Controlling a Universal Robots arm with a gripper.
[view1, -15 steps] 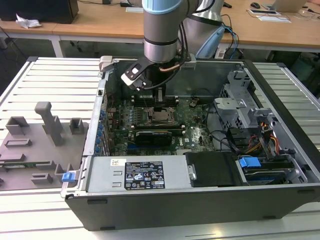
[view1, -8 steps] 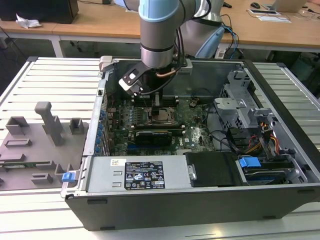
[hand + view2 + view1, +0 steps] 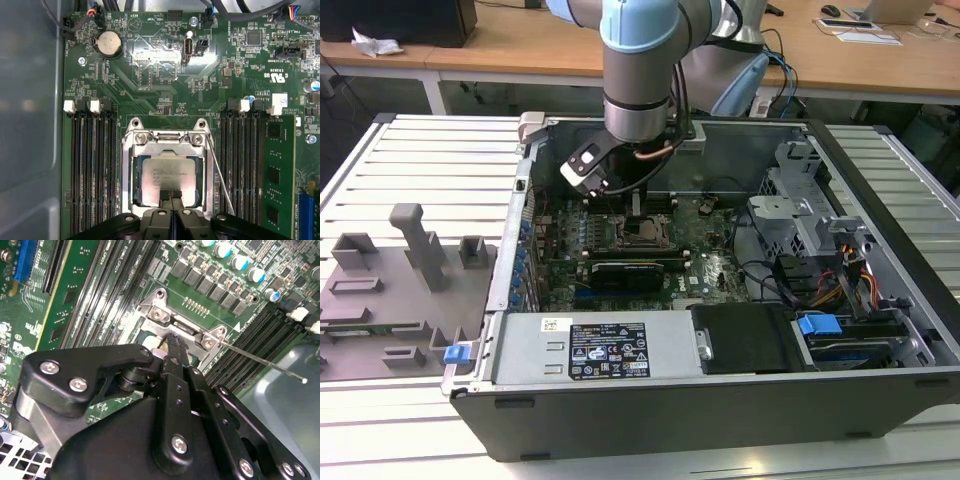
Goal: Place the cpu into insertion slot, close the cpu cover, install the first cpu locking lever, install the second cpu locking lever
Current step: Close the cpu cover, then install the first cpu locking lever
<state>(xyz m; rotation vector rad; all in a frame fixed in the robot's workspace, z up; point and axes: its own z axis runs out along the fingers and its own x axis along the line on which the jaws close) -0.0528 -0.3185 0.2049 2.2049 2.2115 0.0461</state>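
The cpu (image 3: 167, 175), a dull silver square, lies seated in the insertion slot (image 3: 642, 232) on the green motherboard. The cpu cover (image 3: 136, 170), a silver frame with a cut-out centre, lies flat around the chip. My gripper (image 3: 170, 199) hangs right over the socket's edge with its black fingertips pressed together, at or just above the cover's rim; in the second wrist view a fingertip (image 3: 175, 342) reaches the frame near its hinge screws. One thin locking lever (image 3: 220, 175) slants away from the socket, and another lever (image 3: 260, 360) sticks out free over the memory slots.
Long black memory slots (image 3: 90, 170) flank the socket on both sides. A black expansion card (image 3: 630, 270) lies just in front of the socket. The case walls (image 3: 670, 365), drive bays and cable bundle (image 3: 820, 280) enclose the board. A grey fixture tray (image 3: 400, 290) sits at the exterior view's left.
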